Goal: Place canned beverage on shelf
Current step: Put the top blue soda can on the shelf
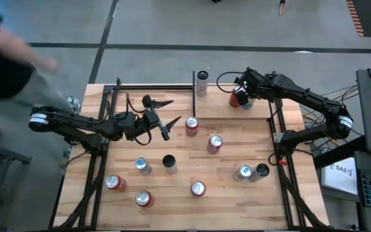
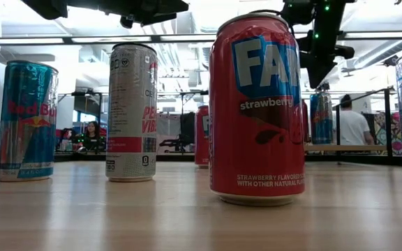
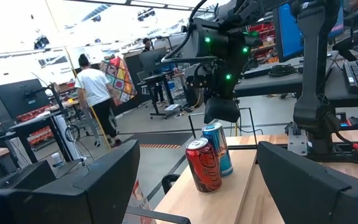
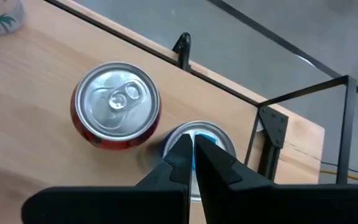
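1. Cans of drink stand scattered over a wooden table [image 1: 237, 193], seen from straight above, with two dark robot arms reaching in from either side.
2. At the table's far edge lies the shelf [image 1: 263, 106], a light-wood board edged by thin black rods.
3. On the shelf's right part stand two cans, touching each other: a red can [image 4: 117, 106] and a blue can [image 3: 218, 148].
4. A tall white can [image 1: 202, 82] stands upright at the shelf's left end, beside a black upright post.
5. The right gripper [image 4: 191, 152] hangs directly above the blue can, its two fingers pressed together with nothing between them.
6. The left gripper [image 1: 156, 116] is over the table's left-centre part, its fingers spread wide and holding nothing.
7. Nearest the left gripper, a red can [image 1: 192, 125] stands just beside it on the tabletop.
8. More cans stand toward the near edge, among them red ones, silver-topped ones and a black one [image 1: 169, 161].
9. From table height, a red strawberry soda can [image 2: 258, 111] fills the middle of the view, with a blue energy-drink can [image 2: 26, 120] and a tall white can [image 2: 131, 111] to its left.
10. A person's blurred arm [image 1: 24, 58] shows at the far left, off the table.
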Robot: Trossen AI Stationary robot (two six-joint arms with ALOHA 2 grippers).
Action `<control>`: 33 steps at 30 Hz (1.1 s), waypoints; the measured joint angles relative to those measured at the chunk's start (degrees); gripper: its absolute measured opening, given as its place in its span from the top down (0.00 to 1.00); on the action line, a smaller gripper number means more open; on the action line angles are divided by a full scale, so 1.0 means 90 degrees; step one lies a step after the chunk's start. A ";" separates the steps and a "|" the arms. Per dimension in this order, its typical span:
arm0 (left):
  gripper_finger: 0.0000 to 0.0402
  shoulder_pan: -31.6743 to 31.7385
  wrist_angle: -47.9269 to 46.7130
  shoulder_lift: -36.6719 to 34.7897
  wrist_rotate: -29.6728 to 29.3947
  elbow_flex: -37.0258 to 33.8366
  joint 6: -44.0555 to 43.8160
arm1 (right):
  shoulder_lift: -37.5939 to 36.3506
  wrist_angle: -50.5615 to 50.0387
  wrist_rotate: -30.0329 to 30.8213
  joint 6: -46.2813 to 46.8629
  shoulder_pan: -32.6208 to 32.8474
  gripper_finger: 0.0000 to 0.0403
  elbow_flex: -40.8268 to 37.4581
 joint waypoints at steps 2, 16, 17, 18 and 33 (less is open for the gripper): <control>0.23 0.0000 0.0002 0.0000 0.0000 0.0000 0.0002 | 0.0000 0.0026 -0.0035 0.0006 0.0002 0.98 -0.0039; 0.23 0.0000 0.0005 0.0000 0.0000 0.0000 0.0012 | -0.0002 0.0168 -0.0162 -0.0002 0.0002 0.98 -0.0359; 0.23 0.0000 0.0005 0.0000 0.0000 0.0000 0.0012 | -0.0002 0.0164 -0.0162 -0.0040 0.0002 0.98 -0.0359; 0.23 0.0000 0.0005 0.0000 0.0000 0.0000 0.0012 | -0.0002 0.0161 -0.0162 -0.0083 0.0002 0.98 -0.0359; 0.23 0.0000 0.0005 0.0000 0.0000 0.0000 -0.0020 | -0.0022 0.0094 -0.0450 -0.0717 0.0000 0.98 -0.0323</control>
